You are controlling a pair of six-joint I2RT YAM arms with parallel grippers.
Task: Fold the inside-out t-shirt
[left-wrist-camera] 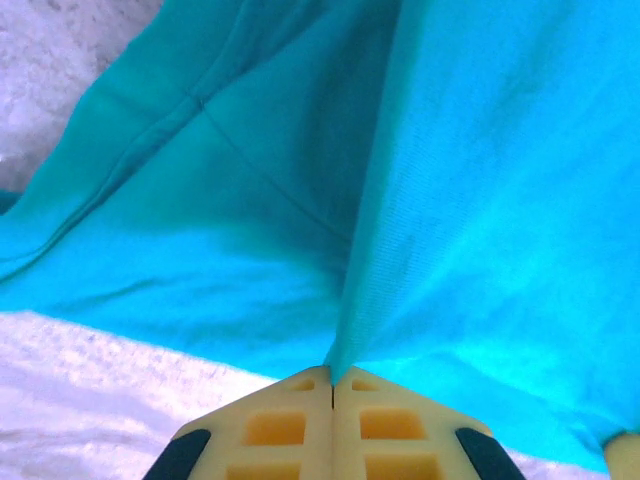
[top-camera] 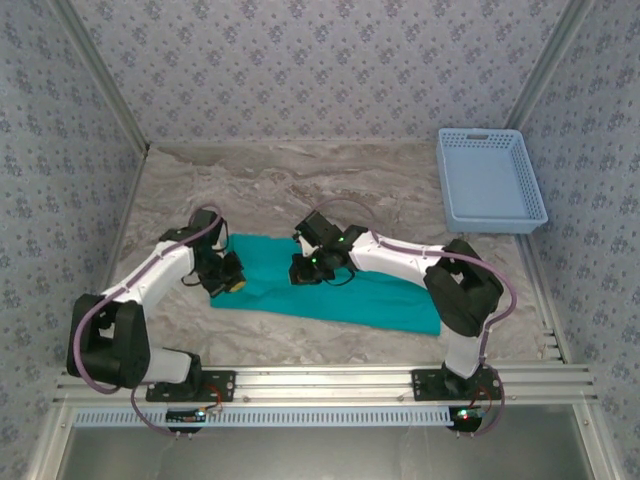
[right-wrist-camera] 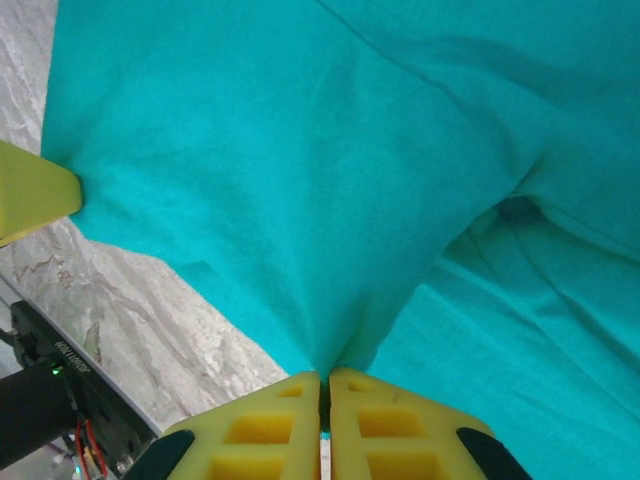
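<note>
Left gripper (left-wrist-camera: 332, 384) jaws pressed together, pinching t-shirt (top-camera: 380, 295) at its left end. Right gripper (right-wrist-camera: 325, 380) same, pinching fabric nearer the middle.

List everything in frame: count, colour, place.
teal-green fabric t-shirt: 1, teal-green, spread on the table's near half
light blue plastic basket: 1, light blue, table's far right corner, apart from the t-shirt
grey-white marbled table: 1, grey-white, under everything
floral-patterned walls: 3, lilac, around the table
robot arms: 2, white and black, bases at the near edge
left gripper: 1, yellow, shut on the t-shirt's left end
right gripper: 1, yellow, shut on the t-shirt near its middle
</note>
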